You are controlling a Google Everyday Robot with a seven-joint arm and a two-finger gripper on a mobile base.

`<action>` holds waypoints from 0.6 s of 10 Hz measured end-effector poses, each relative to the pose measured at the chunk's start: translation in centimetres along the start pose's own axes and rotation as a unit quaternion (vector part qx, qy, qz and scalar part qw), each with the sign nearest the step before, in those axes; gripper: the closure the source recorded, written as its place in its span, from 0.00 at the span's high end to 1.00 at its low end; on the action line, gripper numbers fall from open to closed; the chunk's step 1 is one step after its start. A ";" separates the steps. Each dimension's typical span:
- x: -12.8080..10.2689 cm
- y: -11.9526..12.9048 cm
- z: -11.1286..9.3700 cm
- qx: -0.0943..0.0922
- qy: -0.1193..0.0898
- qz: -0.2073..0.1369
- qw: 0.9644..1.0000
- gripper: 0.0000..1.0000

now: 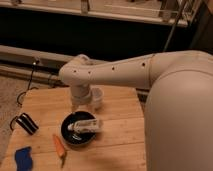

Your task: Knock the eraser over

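The eraser (pixel 26 123), a small black oblong block with pale stripes, sits at the left edge of the wooden table (pixel 122 125). An orange carrot (pixel 60 146) lies to its right, nearer the front. My white arm (pixel 115 72) reaches in from the right over the back of the table. The gripper (pixel 81 102) hangs below the arm's wrist, behind the black bowl, well to the right of the eraser and apart from it.
A black bowl (pixel 72 138) holding a white tube (pixel 85 125) stands mid-table. A white cup (pixel 97 97) stands behind it by the gripper. A flat wavy-edged blue piece (pixel 23 159) lies at the front left corner. The arm's large body fills the right side.
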 end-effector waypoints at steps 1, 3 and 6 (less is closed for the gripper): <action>-0.5 0.8 -0.9 -0.001 -0.010 -0.013 1.000 0.52; -1.6 3.2 -3.7 0.000 -0.034 -0.044 0.998 0.33; -4.1 7.2 -7.9 0.012 -0.064 -0.083 0.994 0.04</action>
